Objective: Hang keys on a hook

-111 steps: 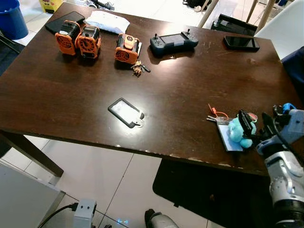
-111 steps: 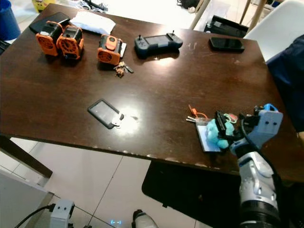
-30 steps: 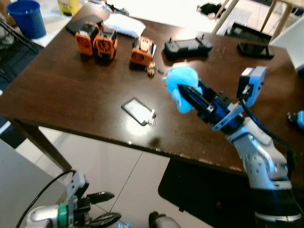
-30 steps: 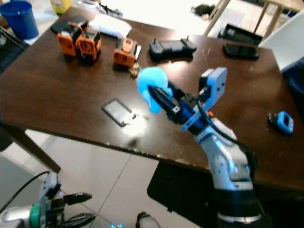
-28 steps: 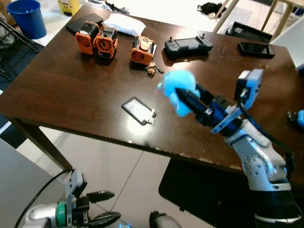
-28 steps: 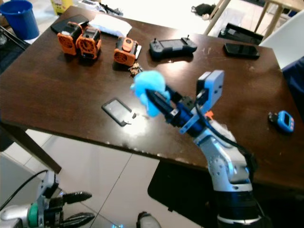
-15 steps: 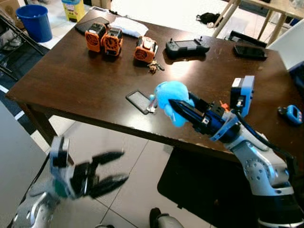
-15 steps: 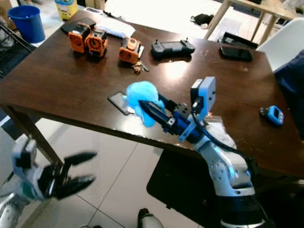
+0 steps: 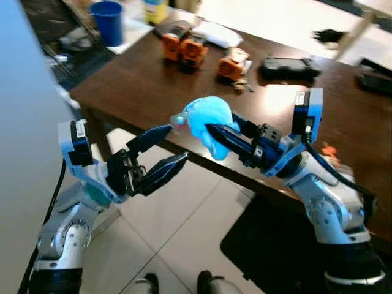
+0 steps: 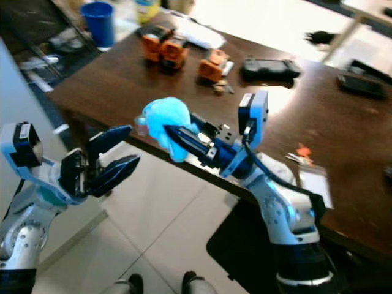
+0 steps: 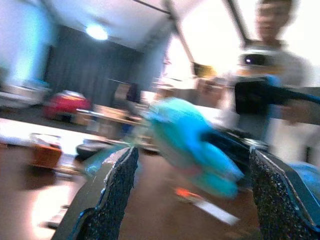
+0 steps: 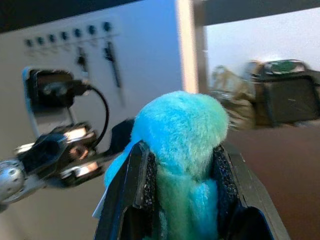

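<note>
My right gripper [image 9: 209,129] is shut on a fluffy blue plush keychain [image 9: 208,121], held out over the table's near-left corner. In the right wrist view the plush [image 12: 180,127] sits squeezed between the two black fingers [image 12: 138,180]. The keys themselves are hard to make out. My left gripper [image 9: 177,143] is raised and open, its tips just short of the plush. A row of small hooks [image 12: 75,36] runs along a white wall panel ahead, with two thin items hanging from it.
The dark wooden table [image 9: 147,92] carries orange devices [image 9: 184,43], a black controller [image 9: 288,66] and a card holder [image 10: 313,179]. A blue bucket [image 9: 109,13] stands on the floor beyond. A pale wall [image 9: 24,98] rises on my left. A person [image 11: 272,30] appears blurred in the left wrist view.
The view has swung left toward the wall. My left arm has come up higher, its open gripper now close to the plush. The right gripper still holds the plush.
</note>
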